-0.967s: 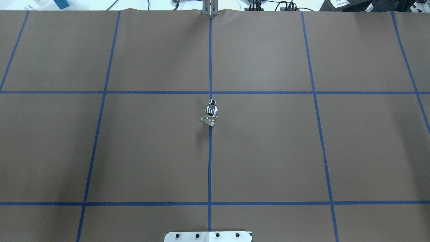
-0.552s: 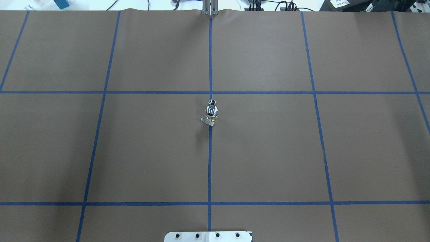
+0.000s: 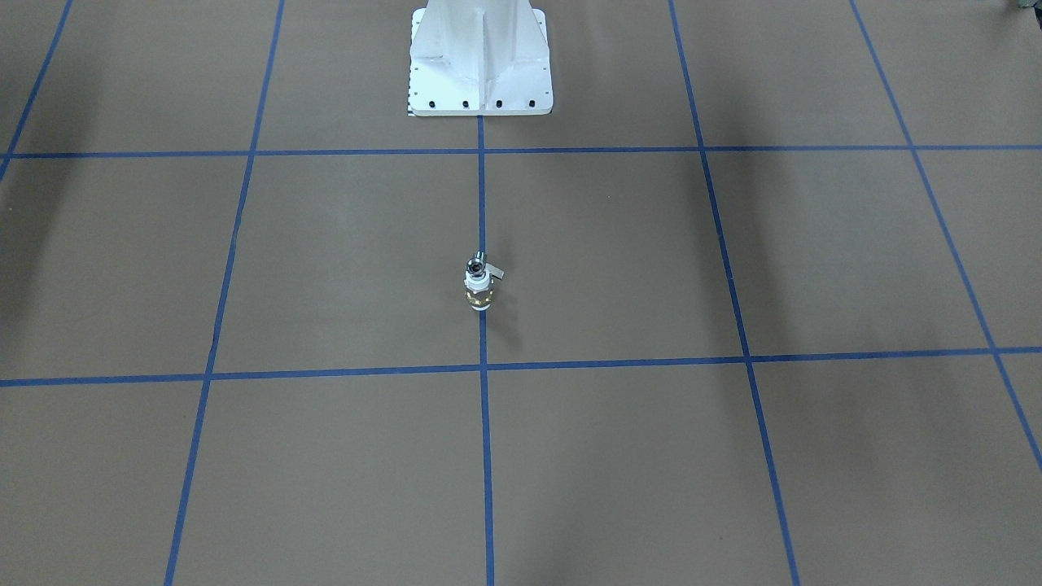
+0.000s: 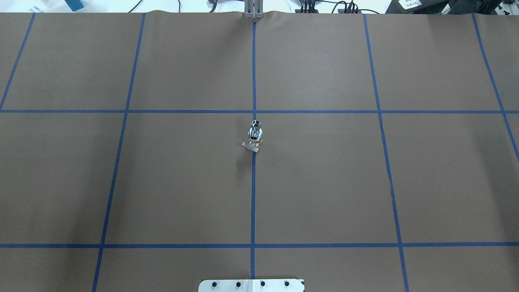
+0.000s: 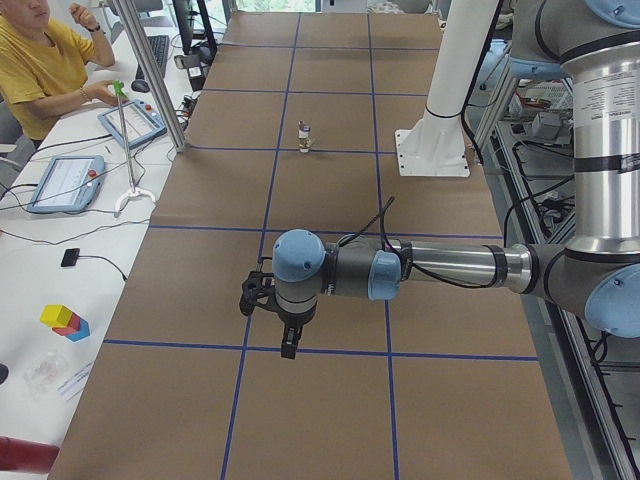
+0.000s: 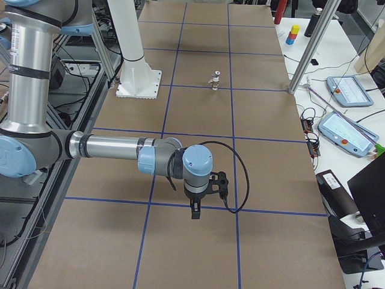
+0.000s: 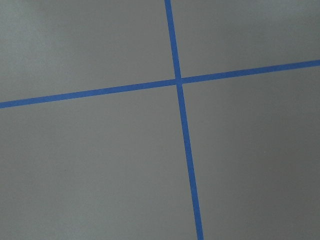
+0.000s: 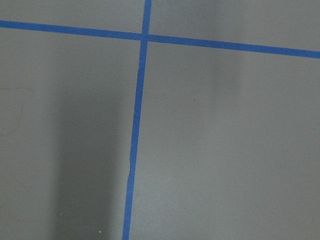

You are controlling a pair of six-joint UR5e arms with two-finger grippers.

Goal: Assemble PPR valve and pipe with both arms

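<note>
The PPR valve [image 3: 479, 286], white with a brass band and a grey lever tab, stands upright on the centre tape line; it also shows in the overhead view [image 4: 255, 137]. The pipe [image 3: 475, 265], a silvery stub with a dark round end, sits on top of the valve [image 4: 256, 123]. Both grippers are far from it. The left gripper [image 5: 285, 345] and right gripper [image 6: 194, 214] show only in the side views, hovering above the paper near the table's two ends. I cannot tell whether they are open or shut. Both wrist views show only brown paper and blue tape.
The white robot pedestal [image 3: 480, 57] stands on the centre line on the robot's side. Brown paper with a blue tape grid [image 4: 253, 202] covers the table. A metal post [image 5: 150, 70], tablets and a seated person [image 5: 40, 60] are along the far side.
</note>
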